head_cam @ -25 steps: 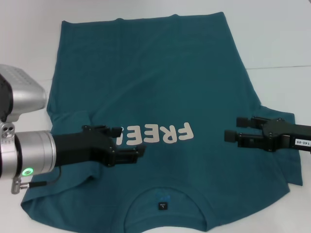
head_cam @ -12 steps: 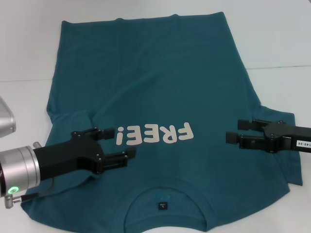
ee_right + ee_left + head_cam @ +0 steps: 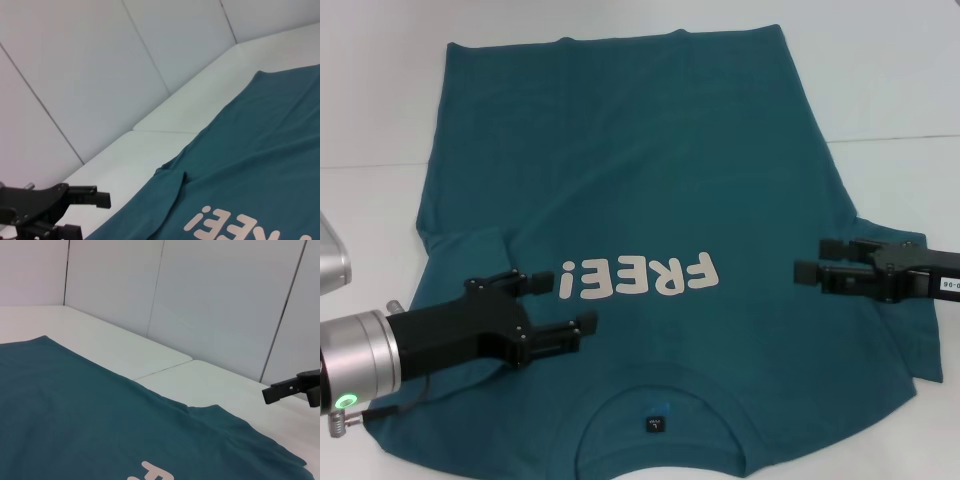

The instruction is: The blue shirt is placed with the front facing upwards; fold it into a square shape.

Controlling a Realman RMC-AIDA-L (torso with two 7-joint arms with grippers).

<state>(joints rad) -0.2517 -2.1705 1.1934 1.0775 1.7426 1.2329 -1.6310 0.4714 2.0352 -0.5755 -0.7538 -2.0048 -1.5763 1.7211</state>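
Blue shirt (image 3: 640,200) lies flat beneath left gripper (image 3: 565,302) and right gripper (image 3: 815,259).

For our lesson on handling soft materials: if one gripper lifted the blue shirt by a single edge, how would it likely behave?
The blue shirt would probably droop and fold rather than stay flat: it lies limp with soft wrinkles, one sleeve already doubled over. It looks thin, so likely light. Pushed, it would probably bunch up, not slide whole. The left gripper and right gripper are both open.
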